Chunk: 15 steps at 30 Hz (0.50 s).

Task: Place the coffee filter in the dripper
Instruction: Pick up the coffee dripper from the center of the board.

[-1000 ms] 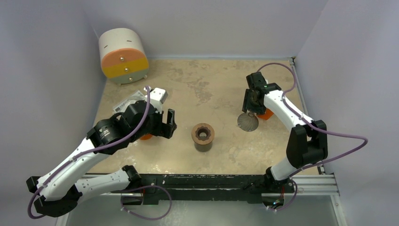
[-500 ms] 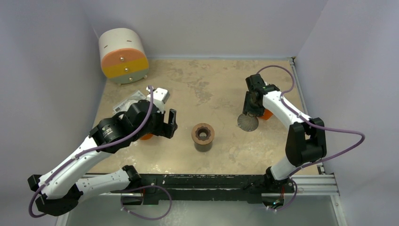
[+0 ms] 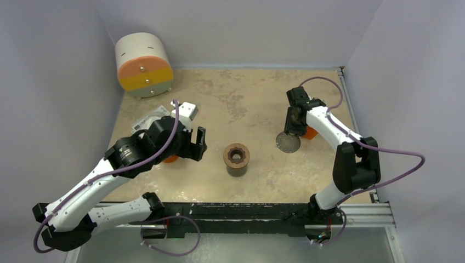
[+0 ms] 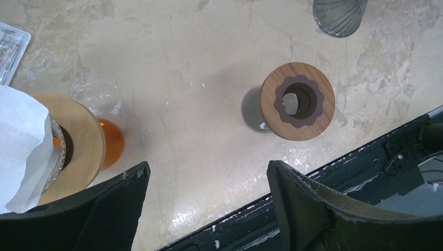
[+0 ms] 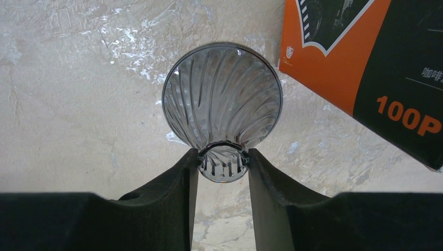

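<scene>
The right gripper point(image 5: 222, 159) is clamping the dripper point(image 5: 222, 99) by its neck, probably to turn it upright. The left gripper point(image 4: 208, 175) is hanging released, with the coffee filter point(image 4: 20, 141) sitting well left of the dripper.

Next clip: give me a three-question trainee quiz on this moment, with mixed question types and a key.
1. True or false: the left end effector stands open and empty.
2. The right end effector pinches which part of the dripper? A) the wide rim B) the narrow neck C) a handle
3. Which wrist camera shows the white coffee filter?
Key: 1 true; 2 B; 3 left wrist.
</scene>
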Each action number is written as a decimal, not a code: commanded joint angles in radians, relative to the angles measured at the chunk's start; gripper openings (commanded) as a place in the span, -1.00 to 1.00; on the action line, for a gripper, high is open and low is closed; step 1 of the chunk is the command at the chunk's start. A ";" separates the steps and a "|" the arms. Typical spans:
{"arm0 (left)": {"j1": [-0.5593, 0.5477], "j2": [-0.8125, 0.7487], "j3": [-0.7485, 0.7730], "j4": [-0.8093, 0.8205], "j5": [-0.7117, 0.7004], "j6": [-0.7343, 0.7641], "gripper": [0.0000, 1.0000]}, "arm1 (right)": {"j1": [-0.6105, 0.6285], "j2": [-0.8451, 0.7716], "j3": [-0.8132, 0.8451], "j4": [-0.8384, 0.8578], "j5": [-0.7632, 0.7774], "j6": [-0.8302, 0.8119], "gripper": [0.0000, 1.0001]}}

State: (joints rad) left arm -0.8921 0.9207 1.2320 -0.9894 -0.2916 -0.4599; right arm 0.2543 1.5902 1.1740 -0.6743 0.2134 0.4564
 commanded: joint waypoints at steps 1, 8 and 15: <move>0.003 -0.015 0.014 0.006 -0.005 0.007 0.63 | -0.002 -0.029 -0.010 -0.004 -0.033 0.005 -0.37; 0.004 -0.025 0.014 0.000 0.001 -0.001 0.63 | -0.002 -0.076 -0.001 -0.002 -0.065 0.013 -0.65; 0.003 -0.035 0.012 0.003 0.019 -0.023 0.64 | -0.002 -0.148 0.041 -0.024 -0.090 0.004 -1.00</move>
State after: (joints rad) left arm -0.8921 0.9028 1.2320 -0.9909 -0.2882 -0.4622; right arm 0.2543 1.5188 1.1702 -0.6758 0.1493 0.4595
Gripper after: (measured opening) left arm 0.815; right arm 0.394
